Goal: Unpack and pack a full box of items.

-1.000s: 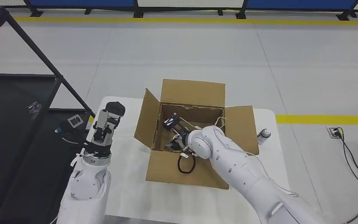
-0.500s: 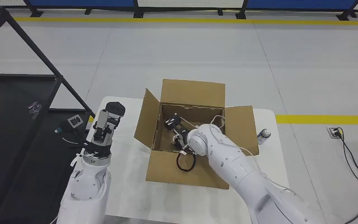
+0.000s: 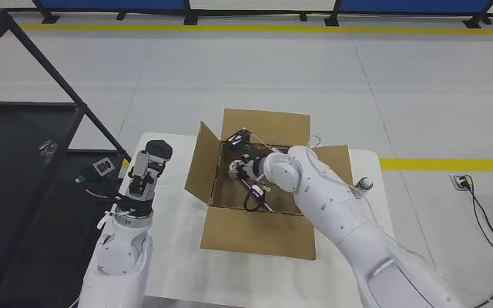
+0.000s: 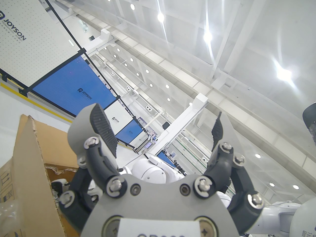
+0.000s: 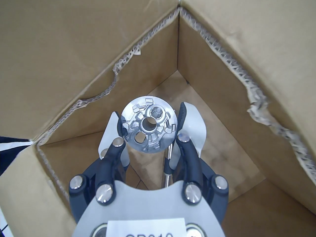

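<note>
A white bench (image 3: pixel 177 239) stands on a pale grey floor (image 3: pixel 231 69). One yellow line (image 3: pixel 435 163) crosses the floor beside the bench. A second yellow stripe (image 3: pixel 231 28) runs along the far edge, in front of blue panels (image 3: pixel 108 4). A black metal frame (image 3: pixel 58 78) slants above a dark mat (image 3: pixel 31 200) next to the bench. A power socket (image 3: pixel 460 182) with cables lies on the floor. Overhead, round ceiling lights (image 4: pixel 207 35) shine among white beams.

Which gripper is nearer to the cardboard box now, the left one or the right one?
Right. The right gripper is at the opening of the box, between its flaps, holding a metal disc. The left gripper is open and stands outside the box, beside a flap.
</note>
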